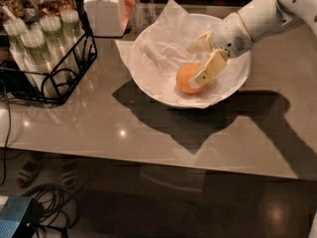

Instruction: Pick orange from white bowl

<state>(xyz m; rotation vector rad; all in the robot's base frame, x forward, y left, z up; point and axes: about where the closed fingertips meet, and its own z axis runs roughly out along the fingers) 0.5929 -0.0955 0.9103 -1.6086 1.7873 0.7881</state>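
The orange [184,79] lies in the white bowl [233,86], on the crumpled white paper [158,53] that lines it. My gripper [194,64] reaches in from the upper right on a white arm and hangs over the bowl, just above the orange. It is open. The near finger [208,68] lies across the orange's right side. The far finger [199,42] stands apart from the fruit, behind it. Part of the orange's right side is hidden by the near finger.
A black wire rack [49,68] with stacked clear cups stands at the left table edge. A white lidded jar [106,11] stands behind the bowl at the left. The brown glossy table [148,128] has its front edge near the bottom; cables lie on the floor.
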